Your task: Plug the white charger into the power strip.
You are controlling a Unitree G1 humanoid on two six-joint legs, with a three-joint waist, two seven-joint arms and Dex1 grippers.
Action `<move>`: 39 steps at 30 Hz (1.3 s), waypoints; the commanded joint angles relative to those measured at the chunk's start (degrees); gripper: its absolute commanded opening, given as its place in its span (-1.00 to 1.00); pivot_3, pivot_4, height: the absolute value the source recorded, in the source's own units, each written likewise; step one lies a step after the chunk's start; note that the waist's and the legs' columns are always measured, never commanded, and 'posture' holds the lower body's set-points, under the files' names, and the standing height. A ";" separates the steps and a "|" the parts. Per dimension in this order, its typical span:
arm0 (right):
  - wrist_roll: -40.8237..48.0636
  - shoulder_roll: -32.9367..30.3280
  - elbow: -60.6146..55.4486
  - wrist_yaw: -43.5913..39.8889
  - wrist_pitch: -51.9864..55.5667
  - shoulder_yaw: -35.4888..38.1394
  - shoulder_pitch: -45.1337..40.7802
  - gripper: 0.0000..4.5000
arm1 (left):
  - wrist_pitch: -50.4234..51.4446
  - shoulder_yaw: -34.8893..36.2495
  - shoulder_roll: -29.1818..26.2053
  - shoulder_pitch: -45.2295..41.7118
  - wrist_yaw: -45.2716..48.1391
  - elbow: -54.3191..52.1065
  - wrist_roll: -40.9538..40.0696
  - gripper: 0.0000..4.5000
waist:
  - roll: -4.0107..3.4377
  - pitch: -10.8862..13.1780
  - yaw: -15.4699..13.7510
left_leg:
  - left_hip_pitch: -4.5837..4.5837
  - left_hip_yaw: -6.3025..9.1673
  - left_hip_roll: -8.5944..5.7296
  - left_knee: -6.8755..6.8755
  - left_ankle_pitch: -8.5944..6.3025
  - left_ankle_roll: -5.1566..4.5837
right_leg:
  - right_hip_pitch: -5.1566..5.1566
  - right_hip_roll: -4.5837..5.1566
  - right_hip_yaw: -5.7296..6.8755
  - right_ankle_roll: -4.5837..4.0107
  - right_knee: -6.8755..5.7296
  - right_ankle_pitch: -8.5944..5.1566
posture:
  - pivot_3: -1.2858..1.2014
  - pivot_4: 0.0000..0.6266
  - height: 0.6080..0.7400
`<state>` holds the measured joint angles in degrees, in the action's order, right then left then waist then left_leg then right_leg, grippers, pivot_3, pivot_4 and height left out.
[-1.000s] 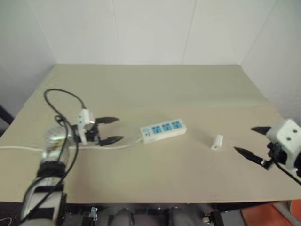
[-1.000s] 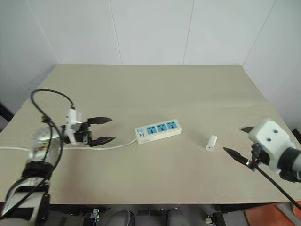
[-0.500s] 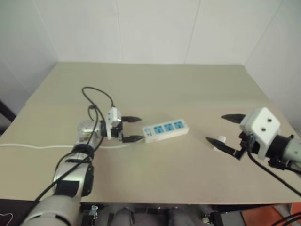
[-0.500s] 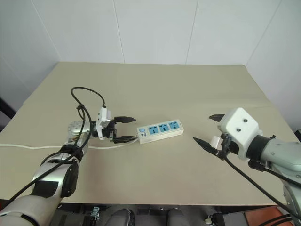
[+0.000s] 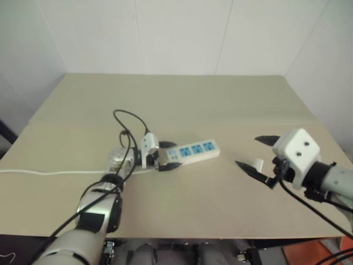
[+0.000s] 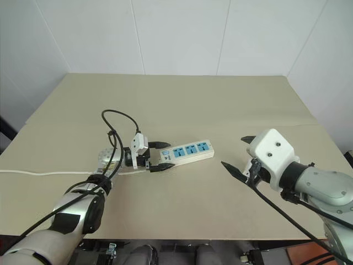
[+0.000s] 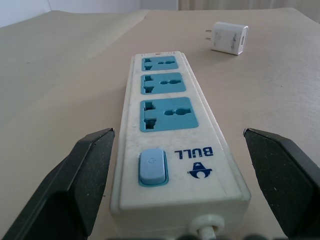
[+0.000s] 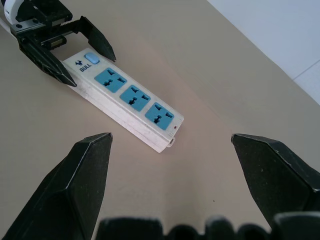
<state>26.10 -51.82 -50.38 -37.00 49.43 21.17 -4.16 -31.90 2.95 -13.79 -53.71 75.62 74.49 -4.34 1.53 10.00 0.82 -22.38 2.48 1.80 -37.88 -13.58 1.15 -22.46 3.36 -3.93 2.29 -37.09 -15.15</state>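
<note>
sockets of power strip (image 7: 172, 150): open above | left gripper (image 5: 169, 155): flanks switch end | table (image 5: 182, 105): bare beyond

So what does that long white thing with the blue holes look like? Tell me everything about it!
The power strip is a long white plastic bar lying flat on the tan table. It has three blue sockets in a row, all empty, then a pale blue switch and a printed logo at one end, where a thin white cord comes out. The left gripper sits open around that switch end, one black finger on each side. The white charger lies apart, past the far end.
</note>
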 commanded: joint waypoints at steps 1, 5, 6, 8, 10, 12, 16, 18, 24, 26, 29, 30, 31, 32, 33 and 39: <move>-0.16 -0.95 -0.30 0.52 -0.36 0.35 -0.46 1.00 | 1.24 0.22 0.24 -0.09 -0.14 0.11 0.79 0.99 | 0.00 0.00 0.00 | 0.00 0.00 0.00 0.00 0.00 0.00 | 0.00 0.00 0.00 0.00 0.00 0.00 | 0.03 -0.52 1.00; -0.36 -0.86 0.19 1.12 -0.30 -0.14 -0.82 1.00 | 1.33 -0.40 0.50 0.77 -2.33 0.47 2.15 0.99 | 0.00 0.00 0.02 | 0.02 0.00 0.00 0.00 0.00 0.00 | 0.00 0.00 0.00 0.00 -0.01 0.00 | 0.03 -0.52 1.00; -0.41 -0.82 0.22 1.28 -0.30 -0.21 -0.76 1.00 | 1.34 -0.62 0.43 0.95 -3.00 0.56 2.66 0.99 | 0.00 0.00 0.01 | 0.03 0.00 -0.01 0.00 0.00 0.00 | 0.01 0.00 0.00 0.00 -0.01 0.00 | 0.03 -0.52 1.00; -0.44 -0.76 0.17 1.62 -0.22 -0.25 -0.54 1.00 | 1.01 -1.10 0.16 1.32 -4.38 0.69 3.74 0.99 | 0.00 -0.01 0.01 | 0.05 0.00 -0.01 0.00 0.00 0.00 | 0.03 0.00 0.00 0.00 -0.01 0.00 | 0.03 -0.52 1.00; -0.54 -0.55 0.00 2.05 -0.19 -0.36 -0.11 1.00 | 0.95 -1.44 -0.16 1.67 -5.70 0.84 4.63 0.99 | 0.01 -0.02 0.00 | 0.08 0.00 -0.01 0.00 0.00 0.00 | 0.07 0.00 0.00 0.00 -0.01 0.00 | 0.03 -0.52 1.00; -0.62 -0.32 -0.10 2.42 -0.19 -0.53 0.17 1.00 | 0.75 -1.64 -0.30 1.87 -7.06 0.92 5.33 0.99 | 0.01 -0.02 0.00 | 0.09 0.00 -0.01 0.00 0.00 0.00 | 0.07 0.00 0.00 0.00 -0.01 0.00 | 0.03 -0.52 1.00; -0.78 -0.15 0.09 3.05 -0.44 -0.99 0.49 1.00 | 1.04 -1.94 -0.37 1.98 -7.06 1.04 6.28 0.99 | 0.01 -0.05 0.01 | 0.14 0.01 0.00 0.00 0.00 0.00 | 0.12 0.00 0.00 0.00 -0.03 0.00 | 0.03 -0.52 1.00; -0.73 -0.03 0.19 3.42 -0.46 -1.17 0.39 1.00 | 1.14 -1.82 -0.22 1.97 -7.15 1.05 6.26 0.99 | -0.01 -0.08 0.01 | 0.17 0.01 0.00 0.00 0.00 0.00 | 0.14 0.00 0.00 0.00 -0.04 0.00 | 0.03 -0.52 1.00; -1.11 -0.03 0.47 4.02 -0.78 -1.70 0.63 1.00 | 1.71 -1.16 0.33 2.05 -6.93 1.07 5.68 0.99 | -0.02 -0.10 0.00 | 0.17 0.01 -0.01 0.00 0.00 0.00 | 0.14 0.00 0.00 0.00 -0.03 0.00 | 0.03 -0.52 1.00; -1.47 -0.10 0.52 4.11 -0.93 -1.85 0.89 1.00 | 1.71 -1.27 0.28 2.15 -6.61 1.07 5.92 0.82 | -0.01 -0.11 0.01 | 0.16 0.01 -0.01 0.00 0.00 0.00 | 0.14 0.00 0.00 0.00 -0.03 0.00 | 0.03 -0.52 1.00; -1.90 -0.07 0.53 4.10 -1.17 -1.92 1.21 1.00 | 1.79 -1.00 0.36 2.40 -6.35 1.05 5.73 0.49 | -0.02 -0.11 0.01 | 0.15 0.01 -0.01 0.00 0.00 0.00 | 0.14 0.00 0.00 0.01 -0.02 0.00 | 0.03 -0.52 1.00; -2.00 -0.06 0.53 4.06 -1.20 -1.90 1.25 1.00 | 1.77 -0.97 0.36 2.44 -6.26 1.01 5.71 0.47 | -0.02 -0.11 0.01 | 0.16 0.01 -0.01 0.00 0.00 0.00 | 0.14 0.00 0.00 0.01 -0.02 0.00 | 0.03 -0.52 1.00; -2.10 -0.06 0.54 4.00 -1.24 -1.90 1.26 1.00 | 1.72 -1.03 0.32 2.47 -6.18 0.96 5.79 0.47 | -0.02 -0.11 0.00 | 0.16 0.01 -0.01 0.00 0.00 0.00 | 0.14 0.00 0.00 0.01 -0.02 0.00 | 0.03 -0.52 1.00; -2.18 -0.08 0.58 3.91 -1.28 -1.86 1.29 1.00 | 1.57 -1.12 0.26 2.48 -5.99 0.86 5.86 0.47 | -0.02 -0.11 0.01 | 0.16 0.01 -0.01 0.00 0.00 0.00 | 0.14 0.00 0.00 0.01 -0.02 0.00 | 0.03 -0.52 1.00; -2.36 -0.32 0.70 3.68 -1.43 -1.88 1.36 1.00 | 1.37 -1.22 0.18 2.41 -5.51 0.72 5.88 0.47 | -0.02 -0.11 0.01 | 0.16 0.01 -0.01 0.00 0.00 0.00 | 0.14 0.00 0.00 0.00 -0.02 0.00 | 0.03 -0.52 1.00; -7.91 -8.86 7.28 -6.13 -11.80 -0.96 4.72 1.00 | 1.05 -0.45 -1.10 1.88 2.66 -0.78 3.82 0.47 | -0.02 -0.11 0.03 | 0.12 0.00 -0.03 0.00 0.00 0.00 | 0.12 0.01 0.00 0.01 0.01 0.00 | 0.03 -0.52 1.00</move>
<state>21.25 -58.40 -44.99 -39.69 43.03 18.56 0.10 -30.91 2.41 -14.22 -52.48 74.87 74.52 0.07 1.51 9.89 0.84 -22.25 2.46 1.75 -37.88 -13.58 1.15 -22.34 3.38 -3.93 2.29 -37.08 -15.16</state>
